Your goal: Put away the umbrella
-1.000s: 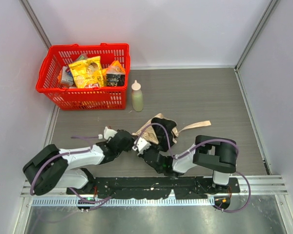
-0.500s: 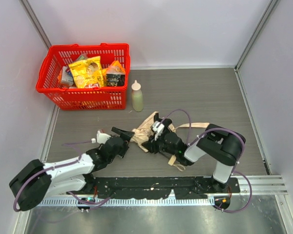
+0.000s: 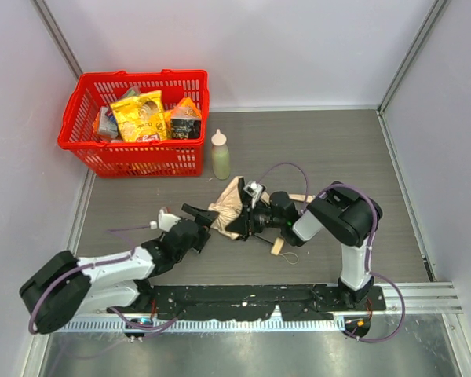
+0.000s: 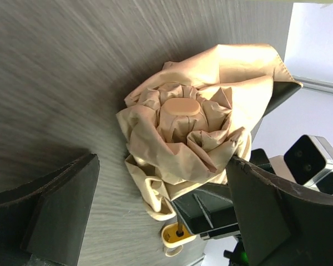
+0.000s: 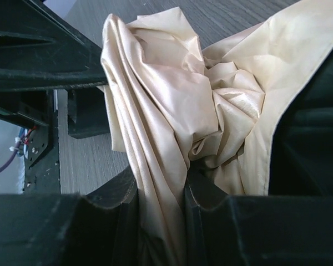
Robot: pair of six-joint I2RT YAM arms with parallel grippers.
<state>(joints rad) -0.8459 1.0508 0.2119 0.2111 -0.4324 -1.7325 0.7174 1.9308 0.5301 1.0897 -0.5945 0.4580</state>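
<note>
The umbrella (image 3: 229, 206) is a crumpled beige bundle lying on the table's near middle, its pale knob handle (image 3: 277, 245) toward the front. My right gripper (image 3: 247, 220) is shut on a fold of its fabric (image 5: 211, 111), pinched between the two fingers (image 5: 116, 205). My left gripper (image 3: 206, 220) stands wide open just left of the bundle. In the left wrist view the canopy's top cap (image 4: 179, 106) faces me, between the spread fingers (image 4: 66, 202) without touching them. The knob handle (image 4: 175, 235) shows below the right arm's black finger (image 4: 211, 208).
A red basket (image 3: 85, 145) holding snack packets stands at the back left. A pale green squeeze bottle (image 3: 220, 159) stands upright just right of it, behind the umbrella. Walls close in the table on the left, back and right.
My left gripper opened, let go of the umbrella and stayed close beside it. The right gripper stayed nearly in place, keeping its hold on the fabric.
</note>
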